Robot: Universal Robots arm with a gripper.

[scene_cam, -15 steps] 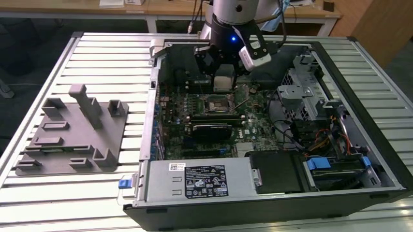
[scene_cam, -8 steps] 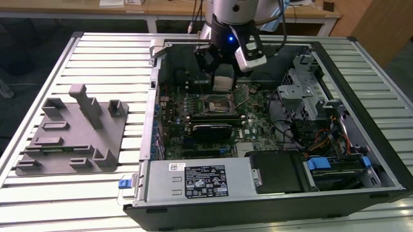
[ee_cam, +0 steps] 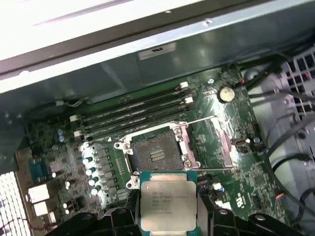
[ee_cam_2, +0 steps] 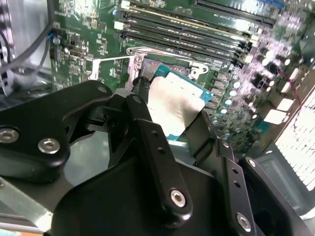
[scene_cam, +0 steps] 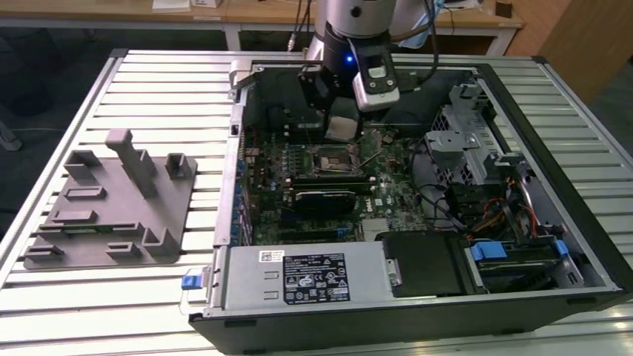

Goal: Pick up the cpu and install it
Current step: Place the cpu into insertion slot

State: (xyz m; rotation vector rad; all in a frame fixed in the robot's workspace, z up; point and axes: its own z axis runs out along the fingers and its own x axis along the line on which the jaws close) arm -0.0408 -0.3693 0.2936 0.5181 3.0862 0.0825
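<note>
**A:** What is it all standing on?

**B:** A slatted metal table. Nearest the camera in the exterior view, an open computer case lies on its side, with its power supply along the near edge. On the exterior view's left, apart from the case, a grey fixture rests on the slats.

**A:** And deeper in?

**B:** The green motherboard. Its socket is bare and the retaining frame is swung open. Memory slots run just beyond the socket. Above the board hangs the gripper, its fingers drawn in against two opposite edges of the cpu. The chip's silver top faces the wrist cameras. It is held over the board just beside the socket, not seated in it.

**A:** The room?

**B:** Past the table there are wooden desks, and a dark floor at the exterior view's left.

**A:** What can't you make out?

**B:** The arm is cut off at the exterior view's upper edge. The chip's underside is hidden, and one of its edges runs out of the first wrist view. I cannot tell whether it hangs level. The cables on the exterior view's right are too tangled to follow
</note>
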